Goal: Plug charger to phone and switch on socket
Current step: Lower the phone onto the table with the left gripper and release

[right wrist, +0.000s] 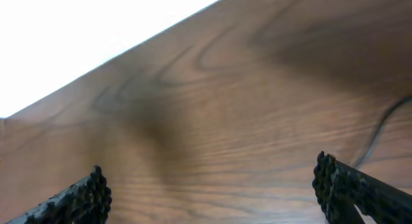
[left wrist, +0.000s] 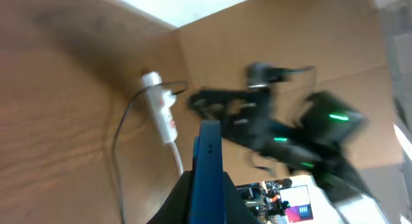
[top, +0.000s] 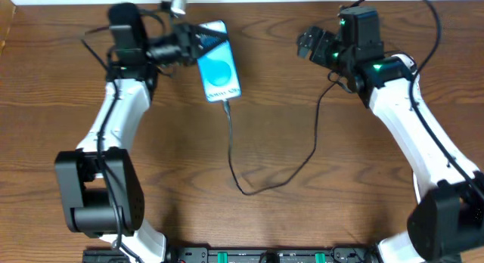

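The phone (top: 218, 70) is held up above the table, its light blue screen up. My left gripper (top: 189, 45) is shut on the phone's upper left edge. In the left wrist view the phone (left wrist: 209, 147) shows edge-on between the fingers of my left gripper (left wrist: 209, 188). The charger (top: 234, 153), a thin black cable, meets the phone's near end at its plug tip (top: 227, 103), then loops towards the right arm. The socket (top: 178, 2) sits at the table's right side; it shows white with red marks in the left wrist view (left wrist: 162, 111). My right gripper (top: 308, 42) is open and empty above bare wood (right wrist: 217, 192).
The socket's white cord (left wrist: 177, 161) runs towards the left gripper. A cardboard wall (left wrist: 290, 37) stands at the table's right side. A stretch of the black cable (right wrist: 386, 124) shows at the right of the right wrist view. The table's far edge (right wrist: 129, 50) is close.
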Tool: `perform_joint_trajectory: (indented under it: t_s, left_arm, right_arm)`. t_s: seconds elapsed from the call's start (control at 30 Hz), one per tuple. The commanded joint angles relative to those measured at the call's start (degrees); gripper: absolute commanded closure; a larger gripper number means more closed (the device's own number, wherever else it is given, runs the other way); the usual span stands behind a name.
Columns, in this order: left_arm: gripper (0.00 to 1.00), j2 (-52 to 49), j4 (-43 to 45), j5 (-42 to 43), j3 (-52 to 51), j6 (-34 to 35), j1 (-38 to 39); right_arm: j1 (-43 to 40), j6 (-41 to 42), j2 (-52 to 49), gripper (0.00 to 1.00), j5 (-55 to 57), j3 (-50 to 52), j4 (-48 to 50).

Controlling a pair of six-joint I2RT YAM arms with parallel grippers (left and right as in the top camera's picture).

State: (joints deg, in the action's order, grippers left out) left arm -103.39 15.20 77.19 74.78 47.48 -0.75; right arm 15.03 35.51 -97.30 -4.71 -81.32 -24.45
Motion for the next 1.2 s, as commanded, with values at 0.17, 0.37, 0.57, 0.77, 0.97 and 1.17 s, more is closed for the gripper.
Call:
perform_joint_trajectory:
  t_s: [0.17, 0.37, 0.57, 0.77, 0.97, 1.17]
  left_arm:
    - [0.92, -2.4, -18.7, -16.2, -0.7, -20.2, 8.6]
    - [0.92, -8.3, -21.2, -22.3, -0.7, -22.0, 14.8]
    - [0.93, -15.0, -20.0, -24.4, -0.7, -21.9, 19.0]
    - [0.93, -19.1, -18.8, -27.0, -0.7, -18.9, 20.1]
    - [0.93, -19.3, -18.8, -28.6, -0.7, -18.0, 20.1]
    - [0.93, -19.3, -20.8, -32.6, -0.7, -15.6, 20.8]
  right_arm:
    - [-0.2, -3.0, 2.5, 0.01, 7.2, -0.4, -1.4]
    - [-0.2, -3.0, 2.5, 0.01, 7.2, -0.4, -1.7]
    - [-0.2, -3.0, 2.5, 0.01, 7.2, -0.4, -2.0]
    - [-0.2, -3.0, 2.5, 0.01, 7.3, -0.4, -2.2]
    - [-0.2, -3.9, 2.5, 0.01, 7.8, -0.4, -2.2]
    - [-0.2, -3.9, 2.5, 0.01, 7.8, -0.4, -2.2]
